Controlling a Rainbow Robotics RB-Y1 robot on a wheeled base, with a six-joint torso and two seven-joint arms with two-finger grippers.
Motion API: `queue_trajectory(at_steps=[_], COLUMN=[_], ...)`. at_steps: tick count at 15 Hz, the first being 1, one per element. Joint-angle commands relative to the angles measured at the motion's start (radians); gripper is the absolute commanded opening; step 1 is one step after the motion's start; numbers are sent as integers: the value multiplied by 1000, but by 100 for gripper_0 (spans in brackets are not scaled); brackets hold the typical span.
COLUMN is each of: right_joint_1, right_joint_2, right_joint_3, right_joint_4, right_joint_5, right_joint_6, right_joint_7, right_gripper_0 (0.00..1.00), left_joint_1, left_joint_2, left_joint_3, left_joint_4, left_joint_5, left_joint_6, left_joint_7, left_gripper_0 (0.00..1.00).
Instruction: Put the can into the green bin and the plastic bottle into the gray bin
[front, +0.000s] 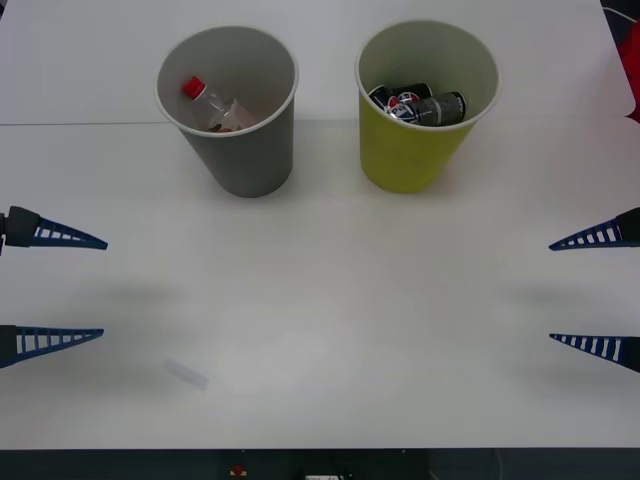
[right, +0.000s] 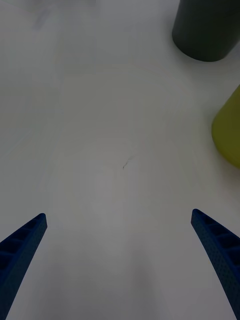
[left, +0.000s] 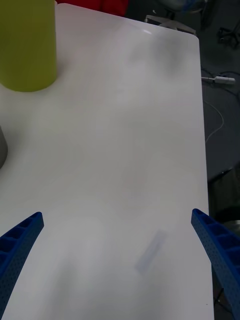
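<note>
We find the plastic bottle (front: 218, 108) lying tilted inside the gray bin (front: 240, 160), red cap up against the inner wall. Dark cans (front: 420, 105) lie inside the green bin (front: 415, 150). Both bins stand upright, side by side but apart, at the far half of the white table (front: 330, 330), gray on the robot's left and green on its right. We judge that each item sits in its assigned container and that the sorting is complete.

The left gripper (front: 55, 288) is at the left edge of the table, fingers spread wide and holding nothing. The right gripper (front: 595, 290) mirrors it at the right edge, likewise released and empty. Both are well apart from the bins. We read this as a parked posture: arms drawn to the sides keep the fingers out of the way of the bins.

A small pale strip (front: 186, 374) lies flat on the near table surface, left of centre; we cannot tell what it is.
</note>
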Motion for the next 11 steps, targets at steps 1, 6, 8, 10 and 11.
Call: queue_trajectory(at_steps=[1,6,8,10,11], right_joint_1=[0,0,0,0,0], right_joint_2=[0,0,0,0,0], right_joint_3=[0,0,0,0,0], right_joint_4=[0,0,0,0,0], right_joint_5=[0,0,0,0,0], right_joint_6=[0,0,0,0,0], right_joint_7=[0,0,0,0,0], right_gripper_0=[100,100,100,100,100], left_joint_1=[-1,-1,-1,-1,-1], left_joint_2=[-22,-54,-57,-57,-57], left_joint_3=[0,0,1,1,1], left_joint_4=[-7,-9,-9,-9,-9], left_joint_5=[-22,-22,-19,-19,-19], left_joint_6=[0,1,1,1,1], left_joint_7=[-12,-35,-42,-42,-42], left_gripper_0=[100,100,100,100,100])
